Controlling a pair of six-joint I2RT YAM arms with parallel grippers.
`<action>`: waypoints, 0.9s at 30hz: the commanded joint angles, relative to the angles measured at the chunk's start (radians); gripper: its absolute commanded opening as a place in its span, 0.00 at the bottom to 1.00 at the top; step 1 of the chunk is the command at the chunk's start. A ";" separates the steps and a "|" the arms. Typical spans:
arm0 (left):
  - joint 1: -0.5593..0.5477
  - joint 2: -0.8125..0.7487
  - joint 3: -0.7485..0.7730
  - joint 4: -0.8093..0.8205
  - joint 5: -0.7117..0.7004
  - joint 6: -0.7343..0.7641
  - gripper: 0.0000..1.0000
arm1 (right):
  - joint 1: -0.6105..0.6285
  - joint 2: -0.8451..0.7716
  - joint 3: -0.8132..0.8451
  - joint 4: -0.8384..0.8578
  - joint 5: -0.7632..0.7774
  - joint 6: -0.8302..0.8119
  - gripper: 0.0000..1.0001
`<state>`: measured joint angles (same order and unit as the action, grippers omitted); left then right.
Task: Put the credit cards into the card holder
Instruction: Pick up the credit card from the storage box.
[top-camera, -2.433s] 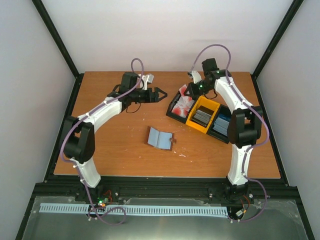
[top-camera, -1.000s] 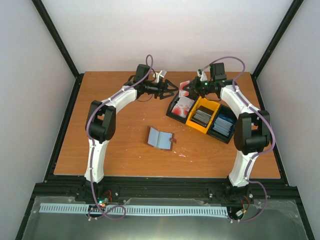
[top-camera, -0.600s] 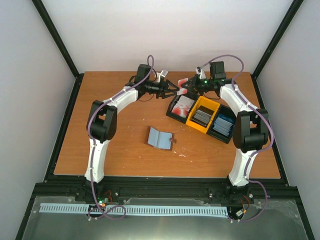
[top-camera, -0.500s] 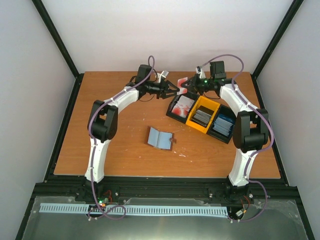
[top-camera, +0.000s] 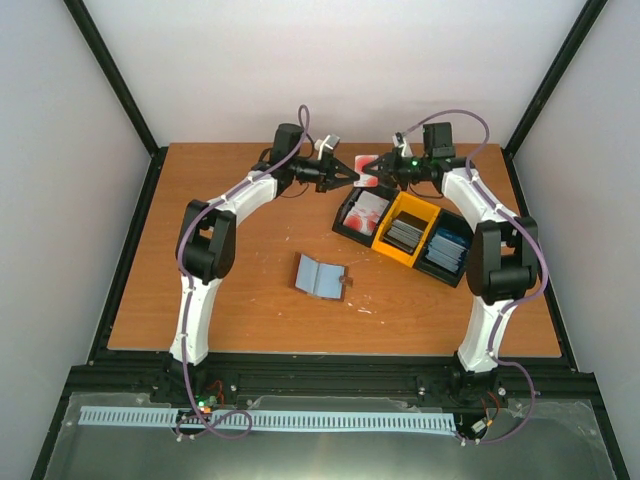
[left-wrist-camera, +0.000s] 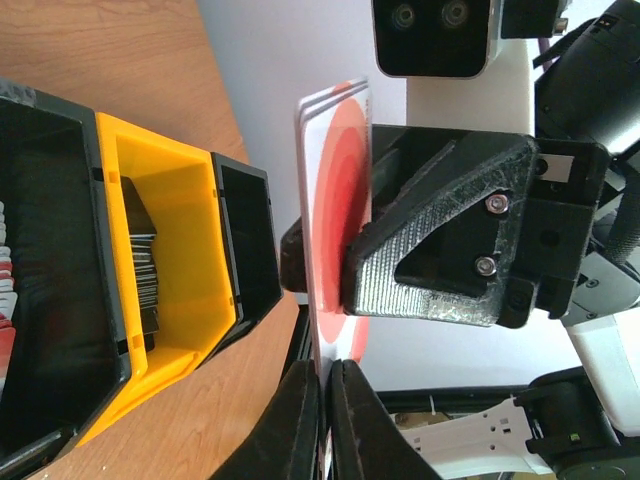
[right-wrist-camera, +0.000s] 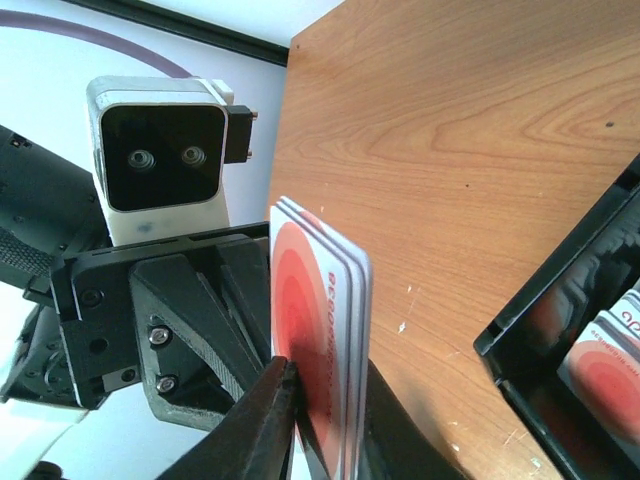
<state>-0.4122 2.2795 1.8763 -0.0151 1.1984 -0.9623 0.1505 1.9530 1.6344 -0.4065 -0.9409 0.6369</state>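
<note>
A small stack of white-and-red credit cards (top-camera: 366, 166) hangs on edge above the back of the table, between both grippers. My left gripper (top-camera: 351, 176) is shut on the stack's lower edge (left-wrist-camera: 335, 200), its fingertips (left-wrist-camera: 305, 400) pinching it. My right gripper (top-camera: 374, 172) has a finger close on each side of the same stack (right-wrist-camera: 320, 300); whether they still press it does not show. The brown card holder (top-camera: 322, 275) lies open mid-table, its pale blue lining up, well clear of both grippers.
Three joined bins stand right of centre: a black one (top-camera: 362, 212) with white-red cards, a yellow one (top-camera: 405, 228) with dark grey cards, and a black one (top-camera: 447, 250) with blue cards. The white back wall is just behind the grippers.
The left arm swung to the back centre to meet the right gripper and its jaws closed on the card stack. The right gripper lifted the stack from over the bins.
</note>
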 joint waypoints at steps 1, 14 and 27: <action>-0.007 -0.014 0.027 0.030 0.028 0.018 0.01 | -0.021 -0.062 -0.049 0.095 -0.036 0.043 0.16; 0.007 -0.113 -0.042 0.205 0.101 -0.055 0.01 | -0.068 -0.210 -0.294 0.538 -0.073 0.317 0.26; 0.014 -0.147 -0.059 0.410 0.149 -0.220 0.01 | -0.077 -0.268 -0.390 0.826 -0.084 0.462 0.22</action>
<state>-0.4038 2.1883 1.8126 0.2996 1.3121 -1.1339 0.0822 1.7309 1.2652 0.3111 -1.0195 1.0615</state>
